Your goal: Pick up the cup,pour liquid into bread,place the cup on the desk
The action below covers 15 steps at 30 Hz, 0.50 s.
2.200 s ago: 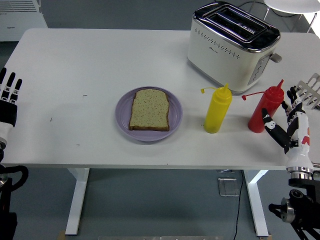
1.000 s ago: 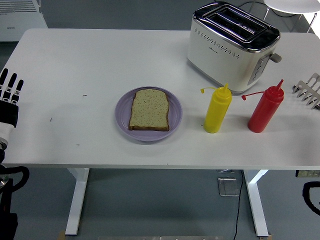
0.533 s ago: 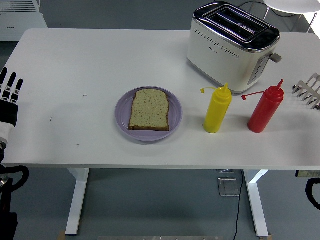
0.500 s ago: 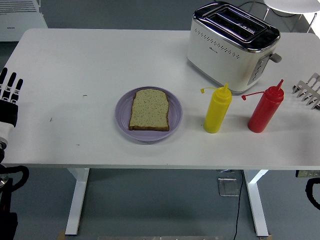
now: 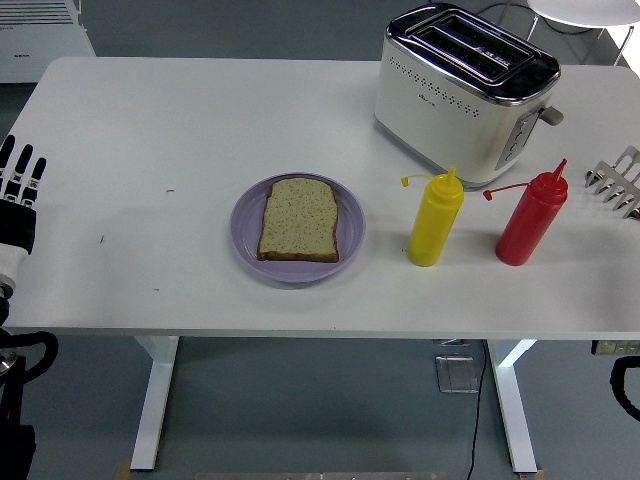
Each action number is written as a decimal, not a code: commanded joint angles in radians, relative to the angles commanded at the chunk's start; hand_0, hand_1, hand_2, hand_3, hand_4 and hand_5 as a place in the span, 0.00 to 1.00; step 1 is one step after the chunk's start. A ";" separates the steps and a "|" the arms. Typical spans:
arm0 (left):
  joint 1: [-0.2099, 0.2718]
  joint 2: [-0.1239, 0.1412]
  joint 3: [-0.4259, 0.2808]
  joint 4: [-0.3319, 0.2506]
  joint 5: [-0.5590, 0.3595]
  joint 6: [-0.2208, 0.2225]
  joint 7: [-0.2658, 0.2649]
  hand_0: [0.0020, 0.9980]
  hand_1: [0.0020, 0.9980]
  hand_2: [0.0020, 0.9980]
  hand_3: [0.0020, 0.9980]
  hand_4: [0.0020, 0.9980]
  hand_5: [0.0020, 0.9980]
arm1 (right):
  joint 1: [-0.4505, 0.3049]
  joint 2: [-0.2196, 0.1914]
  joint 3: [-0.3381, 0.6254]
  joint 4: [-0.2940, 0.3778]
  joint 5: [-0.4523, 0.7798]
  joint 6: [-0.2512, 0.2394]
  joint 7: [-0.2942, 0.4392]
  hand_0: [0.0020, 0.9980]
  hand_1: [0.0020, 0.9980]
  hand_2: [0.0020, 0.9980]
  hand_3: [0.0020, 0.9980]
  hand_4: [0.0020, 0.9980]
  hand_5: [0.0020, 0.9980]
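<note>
A slice of bread (image 5: 299, 219) lies on a purple plate (image 5: 248, 252) in the middle of the white table. A yellow squeeze bottle (image 5: 435, 220) stands upright to the plate's right, its cap flipped open. A red squeeze bottle (image 5: 531, 216) stands upright further right, cap also open. No cup shows. My left hand (image 5: 17, 193) rests at the table's left edge, fingers straight and spread, holding nothing. My right hand is out of view; only a bit of the arm (image 5: 625, 385) shows below the table at the right edge.
A white and chrome toaster (image 5: 462, 91) stands at the back right, behind the bottles. A metal rack (image 5: 619, 180) pokes in at the right edge. The white table (image 5: 180, 120) is bare on its left and back.
My right hand stood next to the red bottle 2.2 s ago and has since risen out of view past the right edge. Nothing else has moved.
</note>
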 joint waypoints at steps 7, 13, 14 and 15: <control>0.000 0.000 0.000 0.000 0.003 -0.002 0.001 0.81 0.74 0.73 0.72 0.51 1.00 | 0.000 0.001 -0.001 -0.003 0.000 0.001 -0.003 0.81 0.73 0.76 0.76 0.57 0.39; 0.001 -0.001 0.002 0.000 0.002 -0.002 0.001 0.81 0.74 0.73 0.72 0.51 1.00 | -0.001 0.000 -0.003 -0.004 0.001 0.001 -0.003 0.81 0.73 0.76 0.76 0.57 0.39; 0.001 -0.001 0.002 0.000 0.002 -0.002 0.000 0.81 0.74 0.73 0.72 0.51 1.00 | -0.002 0.000 -0.004 -0.005 0.001 0.001 -0.003 0.81 0.73 0.76 0.76 0.57 0.39; 0.001 -0.001 0.003 0.000 0.002 -0.002 0.000 0.81 0.74 0.73 0.72 0.51 1.00 | -0.002 0.000 -0.004 -0.005 0.001 0.001 -0.003 0.81 0.73 0.76 0.76 0.57 0.39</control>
